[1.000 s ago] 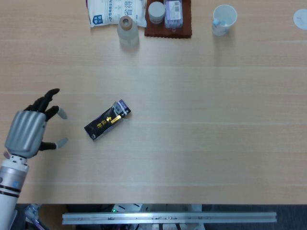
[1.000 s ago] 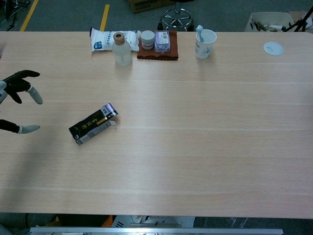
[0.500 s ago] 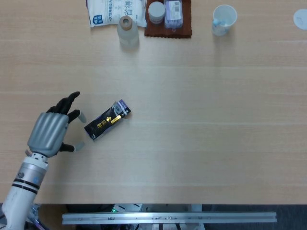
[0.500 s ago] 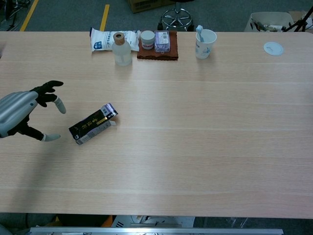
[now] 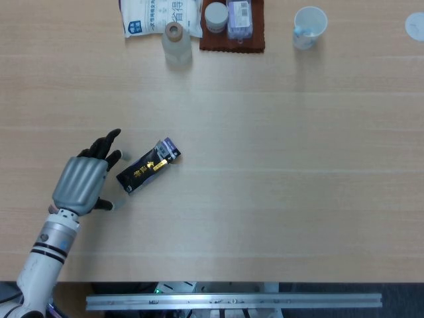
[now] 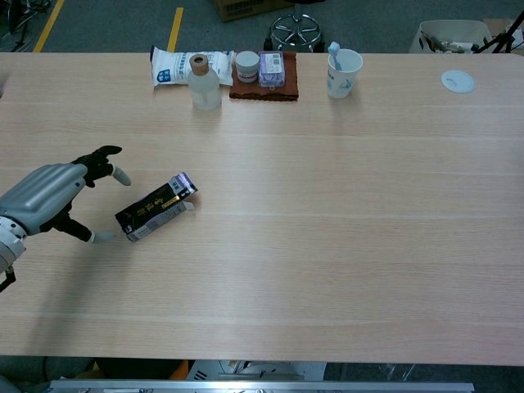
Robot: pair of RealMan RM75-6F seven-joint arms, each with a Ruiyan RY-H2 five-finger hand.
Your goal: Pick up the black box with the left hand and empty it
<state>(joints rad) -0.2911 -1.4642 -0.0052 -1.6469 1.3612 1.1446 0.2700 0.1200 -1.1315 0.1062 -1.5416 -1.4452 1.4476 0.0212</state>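
The black box (image 5: 148,166) with gold lettering lies flat on the wooden table, slanted, its opened purple-flapped end toward the upper right; the chest view shows the box (image 6: 155,208) too. My left hand (image 5: 85,179) is just left of it, fingers spread, holding nothing; its fingertips (image 5: 113,157) and thumb flank the box's lower-left end, and whether they touch it is unclear. In the chest view the left hand (image 6: 51,199) hovers low beside the box. My right hand shows in neither view.
Along the far edge stand a white bag (image 5: 159,14), a clear bottle (image 5: 176,41), a brown mat (image 5: 232,38) with a jar and a purple packet, and a white cup (image 5: 309,26). A white lid (image 6: 458,80) lies far right.
My left hand has moved right across the table, from well left of the box to right beside its lower-left end, fingers still spread. The box has not moved.
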